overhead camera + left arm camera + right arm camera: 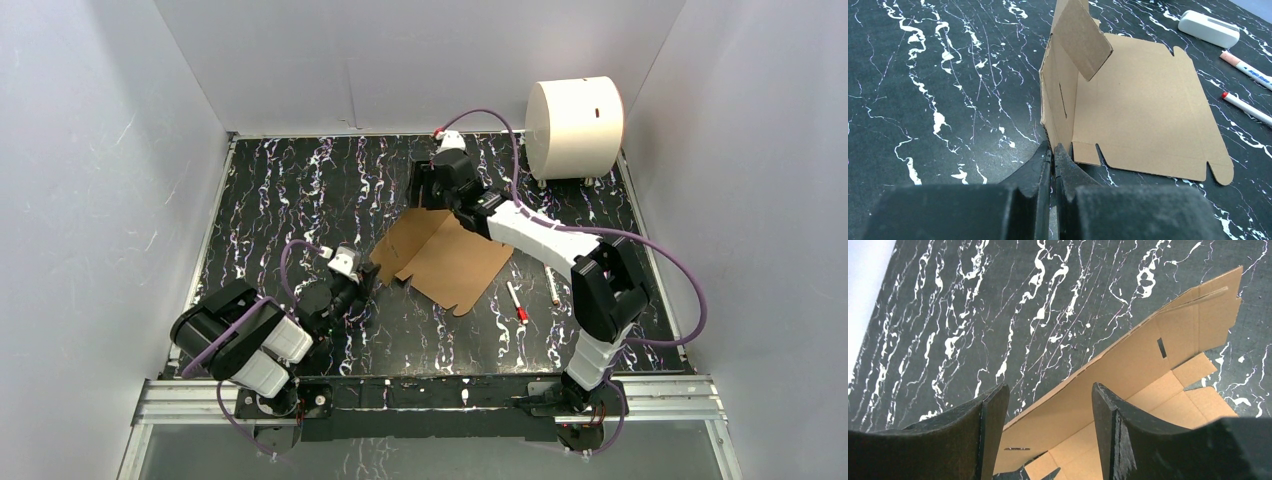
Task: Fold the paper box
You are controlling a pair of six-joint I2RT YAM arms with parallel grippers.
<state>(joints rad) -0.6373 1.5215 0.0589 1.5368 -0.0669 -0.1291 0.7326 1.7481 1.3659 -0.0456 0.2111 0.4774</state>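
Observation:
The paper box [450, 262] is a brown cardboard piece lying mostly flat on the black marbled table. Its left side panel stands upright, with a small end flap bent inward at the far end. My left gripper [362, 280] is at the near left corner of the box. In the left wrist view its jaws [1053, 147] are pressed together on the bottom near edge of the upright panel [1058, 100]. My right gripper [428, 203] hovers open over the far end of the box. In the right wrist view the raised panel's top edge [1128, 375] runs between the open fingers [1048, 395].
A large white cylinder [575, 115] stands at the back right corner. Two markers [517, 300] [552, 285] lie right of the box. A white oblong block [1209, 28] lies beyond them in the left wrist view. White walls enclose the table on three sides.

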